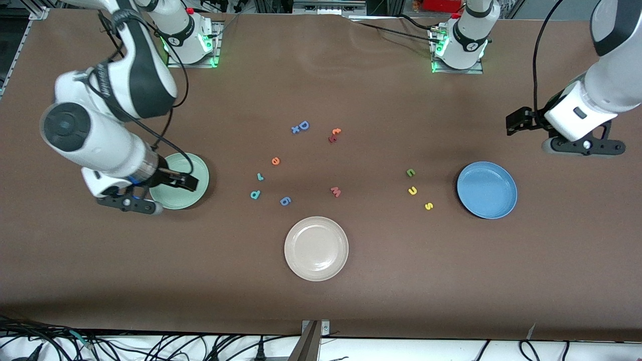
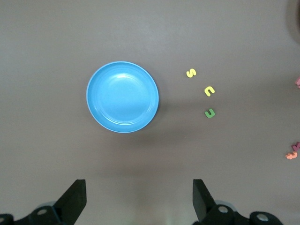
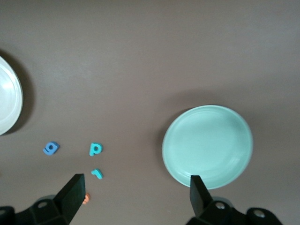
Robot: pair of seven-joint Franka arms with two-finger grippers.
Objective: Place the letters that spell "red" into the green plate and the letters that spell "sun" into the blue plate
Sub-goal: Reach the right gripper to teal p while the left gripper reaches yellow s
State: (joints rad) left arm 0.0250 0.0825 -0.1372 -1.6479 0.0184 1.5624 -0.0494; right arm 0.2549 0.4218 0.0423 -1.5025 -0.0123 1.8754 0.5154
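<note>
The green plate lies toward the right arm's end of the table. The blue plate lies toward the left arm's end. Between them lie the orange "e", teal "r" and teal "d". The olive "n", yellow "u" and yellow "s" lie beside the blue plate. My right gripper hangs open and empty over the green plate's outer edge. My left gripper hangs open and empty over bare table beside the blue plate.
A beige-white plate sits nearest the front camera. Other letters lie about: a blue "g", a red "w", a blue "D" and an orange-red pair.
</note>
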